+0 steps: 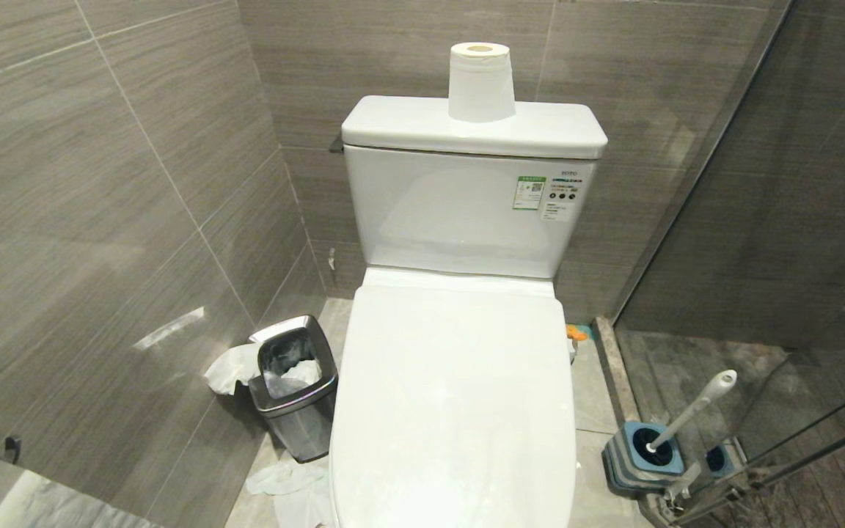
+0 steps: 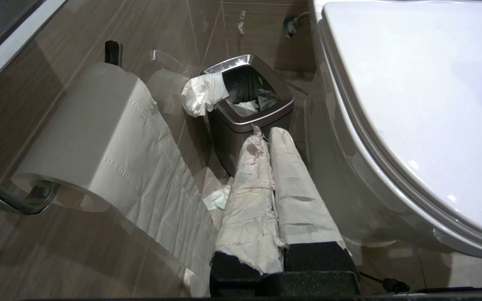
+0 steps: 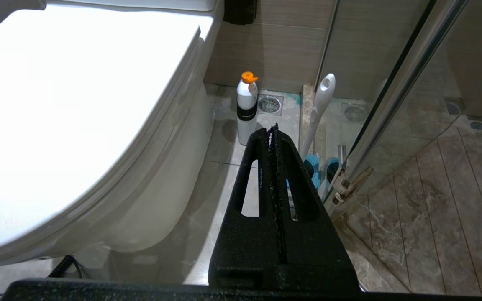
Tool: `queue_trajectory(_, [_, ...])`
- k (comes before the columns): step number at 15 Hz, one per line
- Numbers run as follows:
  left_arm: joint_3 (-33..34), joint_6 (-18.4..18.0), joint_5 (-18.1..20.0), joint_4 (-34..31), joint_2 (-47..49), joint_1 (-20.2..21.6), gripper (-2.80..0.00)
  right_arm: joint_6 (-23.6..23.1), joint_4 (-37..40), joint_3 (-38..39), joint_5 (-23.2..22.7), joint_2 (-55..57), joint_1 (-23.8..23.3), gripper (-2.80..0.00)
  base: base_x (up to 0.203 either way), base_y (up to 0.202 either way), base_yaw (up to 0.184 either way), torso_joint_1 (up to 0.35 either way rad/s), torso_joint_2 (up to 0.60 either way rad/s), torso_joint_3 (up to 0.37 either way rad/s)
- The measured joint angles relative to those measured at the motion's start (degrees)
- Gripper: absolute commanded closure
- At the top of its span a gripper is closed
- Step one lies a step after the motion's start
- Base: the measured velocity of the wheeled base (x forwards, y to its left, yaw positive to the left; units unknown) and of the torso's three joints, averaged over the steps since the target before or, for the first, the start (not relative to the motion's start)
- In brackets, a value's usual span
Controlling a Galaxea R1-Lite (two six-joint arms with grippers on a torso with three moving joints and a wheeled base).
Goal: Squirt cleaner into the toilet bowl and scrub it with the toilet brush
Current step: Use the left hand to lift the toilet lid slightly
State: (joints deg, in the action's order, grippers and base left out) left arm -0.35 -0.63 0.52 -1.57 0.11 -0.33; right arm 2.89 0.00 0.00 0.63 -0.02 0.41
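The white toilet's lid (image 1: pixel 452 396) is down, so the inside of the toilet bowl is hidden; its outer wall (image 3: pixel 161 200) shows. The toilet brush handle (image 1: pixel 694 407) leans in its blue-and-grey holder (image 1: pixel 642 455) on the floor right of the toilet. A white bottle with an orange cap (image 3: pixel 247 108) stands by the toilet's right side; no cleaner liquid shows. My left gripper (image 2: pixel 266 131), fingers wrapped in white paper, hangs shut and empty left of the toilet. My right gripper (image 3: pixel 271 129) hangs shut and empty on the right, short of the bottle and the brush handle (image 3: pixel 319 108). Neither arm shows in the head view.
A square steel waste bin (image 1: pixel 294 385) with tissue stands left of the toilet, loose tissue (image 1: pixel 283 480) on the floor by it. A paper roll (image 1: pixel 480 81) sits on the tank, another roll (image 2: pixel 86 138) hangs on the left wall. A glass shower door (image 1: pixel 796 293) closes the right.
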Motion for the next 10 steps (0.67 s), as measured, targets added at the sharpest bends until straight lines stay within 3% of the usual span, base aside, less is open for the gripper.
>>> queue_trajectory(10, [0.0,0.04,0.0,0.0,0.0,-0.02,0.0,-0.02,0.0,0.0,-0.01,-0.02,0.0,0.0,0.0,0.0,0.0,0.0,0.0,0.0])
